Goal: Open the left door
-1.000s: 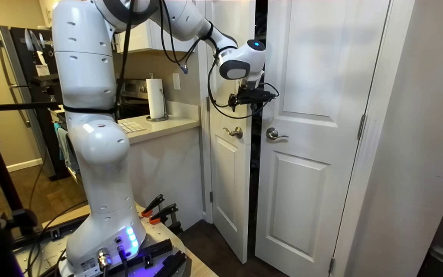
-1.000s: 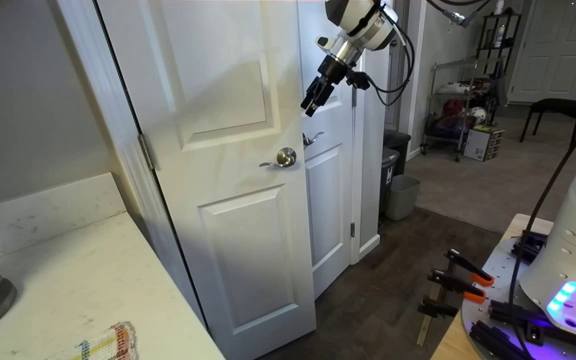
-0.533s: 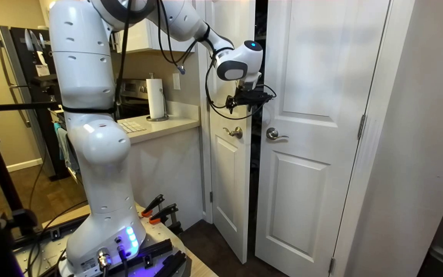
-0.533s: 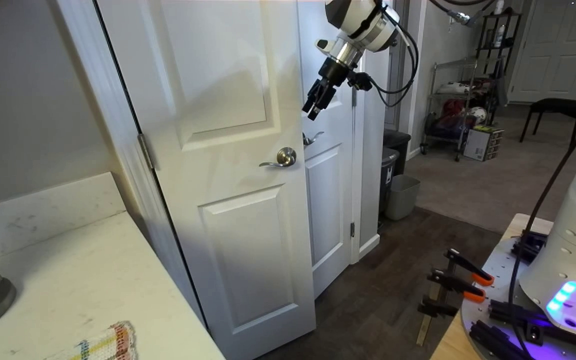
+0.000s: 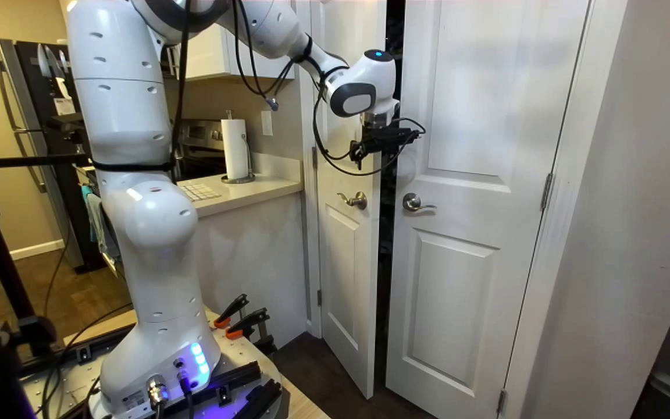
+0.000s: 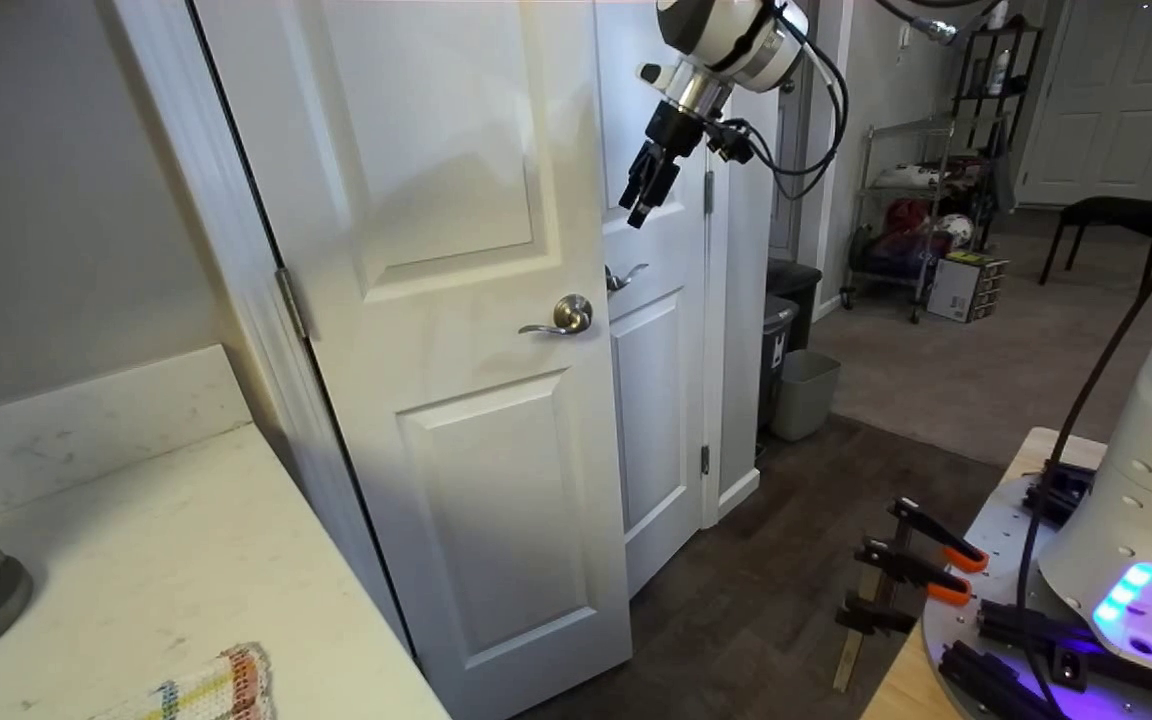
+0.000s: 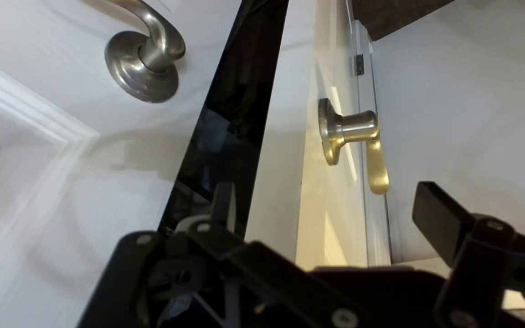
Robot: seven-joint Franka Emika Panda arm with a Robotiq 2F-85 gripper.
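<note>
The left door (image 5: 344, 273) is a white panelled leaf standing slightly ajar. It also shows in the other view (image 6: 496, 500). Its silver lever handle (image 5: 356, 200) is near its right edge. In the wrist view the left door's edge (image 7: 285, 123) and its handle (image 7: 358, 127) lie ahead of my gripper (image 7: 331, 209). My gripper is open and empty, its fingers to either side of the leaf's edge in that picture. It hovers above handle height in both exterior views (image 5: 373, 156) (image 6: 633, 208). I see no contact with the door.
The right door leaf (image 5: 474, 128), with its own lever handle (image 5: 415, 202), stands beside a dark gap. A counter (image 5: 265, 192) with a paper towel roll (image 5: 235, 148) is left of the doors. Clamps (image 6: 911, 560) project from the robot's table.
My gripper dips slightly, then rises and shifts a little to the right in both exterior views. The upper arm leans slightly left in an exterior view. Both doors are unmoved.
</note>
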